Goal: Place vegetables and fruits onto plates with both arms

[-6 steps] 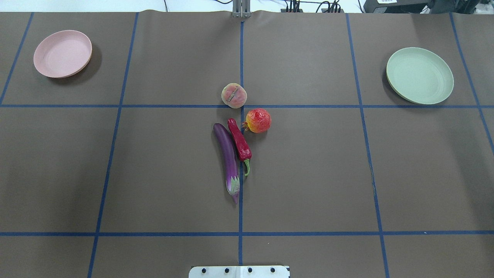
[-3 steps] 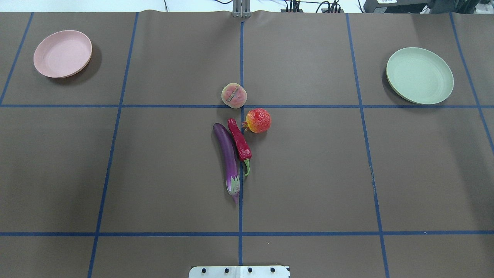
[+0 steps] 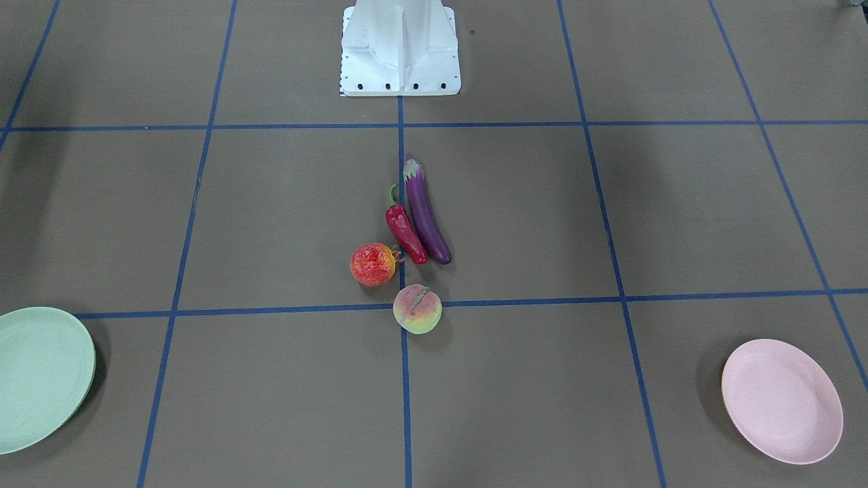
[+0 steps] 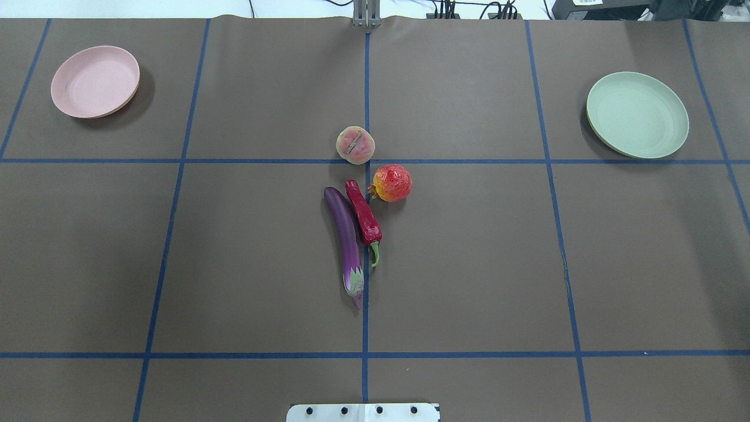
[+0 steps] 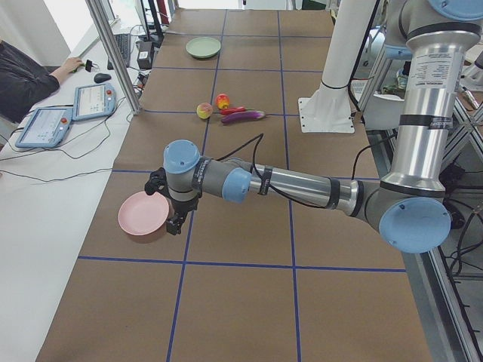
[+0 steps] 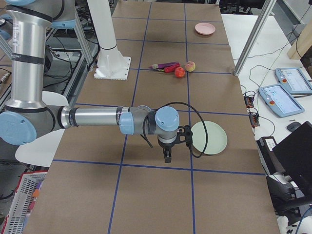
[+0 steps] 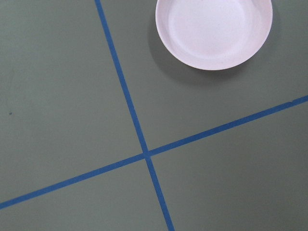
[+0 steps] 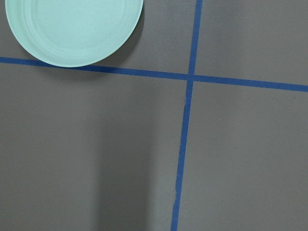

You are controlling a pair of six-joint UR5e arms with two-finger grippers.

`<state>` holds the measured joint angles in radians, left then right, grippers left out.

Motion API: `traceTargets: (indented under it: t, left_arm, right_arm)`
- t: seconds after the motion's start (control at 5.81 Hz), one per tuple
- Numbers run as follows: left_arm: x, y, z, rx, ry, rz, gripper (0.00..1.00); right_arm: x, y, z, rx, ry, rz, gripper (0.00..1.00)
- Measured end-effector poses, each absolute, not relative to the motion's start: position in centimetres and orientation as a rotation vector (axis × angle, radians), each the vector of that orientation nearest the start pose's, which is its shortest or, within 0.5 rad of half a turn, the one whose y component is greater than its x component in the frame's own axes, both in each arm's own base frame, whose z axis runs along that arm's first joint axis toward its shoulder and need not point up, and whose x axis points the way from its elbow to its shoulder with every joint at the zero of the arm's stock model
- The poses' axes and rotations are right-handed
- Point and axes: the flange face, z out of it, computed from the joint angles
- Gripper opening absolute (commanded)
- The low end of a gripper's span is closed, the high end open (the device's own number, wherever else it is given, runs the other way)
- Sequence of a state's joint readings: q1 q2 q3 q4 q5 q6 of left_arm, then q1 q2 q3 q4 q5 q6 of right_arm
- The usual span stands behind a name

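From overhead, we see the shallow round pale pink matte plate (image 4: 95, 81) at 10 o'clock and the shallow round pale mint green matte plate (image 4: 637, 114) at 2 o'clock, both with bare insides. The produce lies mid-bench (image 4: 234, 264):
- The long glossy purple eggplant (image 4: 345, 240).
- The glossy red chili (image 4: 363, 217), just beside the eggplant at 3 o'clock.
- The round mottled red-orange fruit (image 4: 392, 183).
- The round creased pink-and-yellow peach (image 4: 355, 145), at 12 o'clock.

The left tool (image 5: 175, 222) hangs near the pink plate and the right tool (image 6: 167, 155) near the green one. We cannot tell whether either is open or closed.

No visible change since earlier
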<state>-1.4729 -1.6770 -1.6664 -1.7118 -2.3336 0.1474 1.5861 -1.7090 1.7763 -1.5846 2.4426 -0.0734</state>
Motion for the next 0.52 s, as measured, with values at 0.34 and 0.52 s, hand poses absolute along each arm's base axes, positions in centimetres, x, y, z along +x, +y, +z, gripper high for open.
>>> traceTargets:
  t: [0.34, 0.52]
  left_arm:
    - [2.6, -55.6, 49.2, 0.401, 0.769, 0.439, 1.00]
    - [5.1, -56.0, 46.5, 0.377, 0.788, 0.430, 1.00]
  right_arm:
    - [6.2, -43.3, 61.4, 0.089, -0.892, -0.078, 1.00]
    - [6.2, -43.3, 61.3, 0.092, -0.891, -0.079, 1.00]
